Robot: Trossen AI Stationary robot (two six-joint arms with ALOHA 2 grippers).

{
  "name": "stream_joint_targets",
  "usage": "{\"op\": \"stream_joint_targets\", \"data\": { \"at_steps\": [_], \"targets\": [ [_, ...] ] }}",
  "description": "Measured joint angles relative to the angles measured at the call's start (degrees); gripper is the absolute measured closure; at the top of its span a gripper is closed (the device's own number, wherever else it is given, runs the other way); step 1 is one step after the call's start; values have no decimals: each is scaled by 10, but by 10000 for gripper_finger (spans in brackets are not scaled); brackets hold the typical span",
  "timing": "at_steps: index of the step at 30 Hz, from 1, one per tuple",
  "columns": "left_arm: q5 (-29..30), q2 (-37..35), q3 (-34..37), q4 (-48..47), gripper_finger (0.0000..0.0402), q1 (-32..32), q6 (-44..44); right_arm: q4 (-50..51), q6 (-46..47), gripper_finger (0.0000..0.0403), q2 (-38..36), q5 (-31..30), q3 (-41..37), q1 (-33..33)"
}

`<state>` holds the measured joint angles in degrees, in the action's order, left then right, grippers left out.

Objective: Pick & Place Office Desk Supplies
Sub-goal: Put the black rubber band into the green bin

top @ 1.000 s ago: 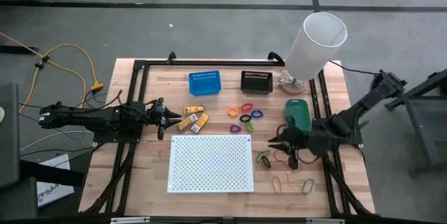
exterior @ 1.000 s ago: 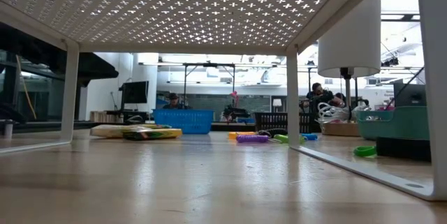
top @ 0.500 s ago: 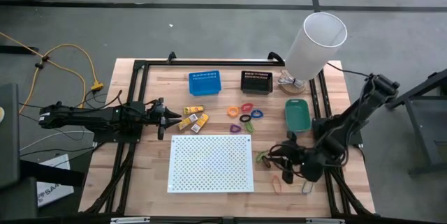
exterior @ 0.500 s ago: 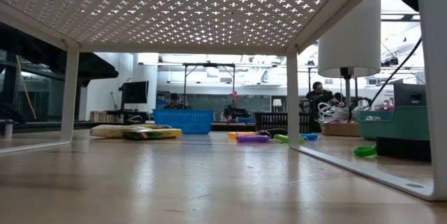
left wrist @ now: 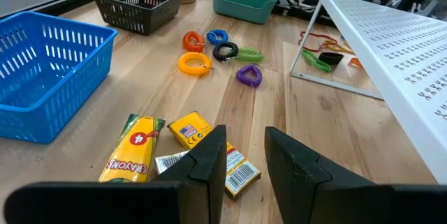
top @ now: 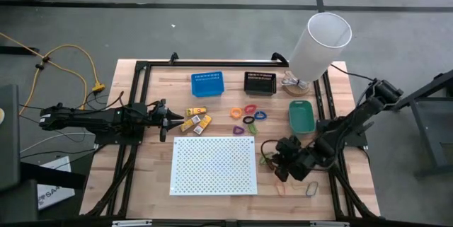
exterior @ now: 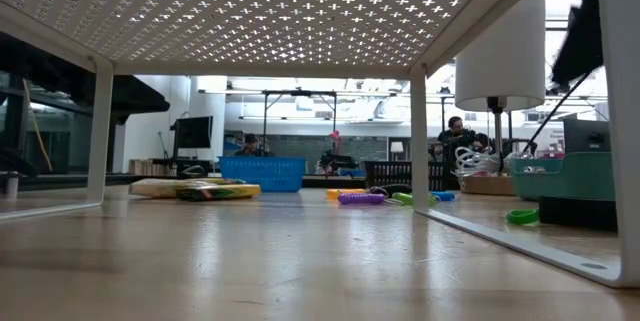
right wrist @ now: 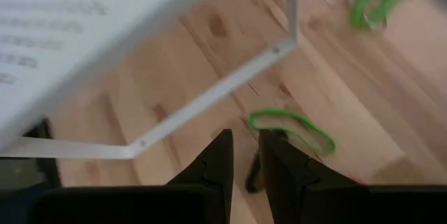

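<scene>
Yellow-orange packets [top: 197, 119] [left wrist: 199, 144] lie flat on the wood left of centre. Bright plastic loops [top: 248, 116] [left wrist: 213, 49] lie further right. Thin rubber bands [top: 294, 184] are scattered near the table's right near corner. My left gripper [top: 170, 119] [left wrist: 244, 161] hovers open, level with the table, just left of the packets. My right gripper [top: 272, 158] [right wrist: 244, 158] is narrowly open, pointing down beside the white board's right edge. A green rubber band [right wrist: 292, 130] and a small dark band [right wrist: 253, 176] lie on the wood under it.
The white perforated board [top: 214, 165] stands on thin legs in the near middle, its right leg [right wrist: 292, 8] close to my right gripper. Blue bin [top: 207, 84], black bin [top: 260, 83] and green bin [top: 301, 116] sit further back. A white cylinder [top: 320, 43] stands at the far right.
My right gripper has moved from beside the green bin toward the near edge and down toward the table, ending over the green rubber band. The left arm and the objects have stayed where they were.
</scene>
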<state>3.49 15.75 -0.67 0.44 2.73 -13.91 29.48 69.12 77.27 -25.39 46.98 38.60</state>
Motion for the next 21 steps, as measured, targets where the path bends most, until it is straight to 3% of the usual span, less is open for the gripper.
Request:
{"op": "stream_joint_targets", "data": {
  "at_steps": [21],
  "targets": [
    [0, 0, 0, 0, 306, 0, 0, -12, 74, 345, 116, 48, 0, -12]
  ]
}}
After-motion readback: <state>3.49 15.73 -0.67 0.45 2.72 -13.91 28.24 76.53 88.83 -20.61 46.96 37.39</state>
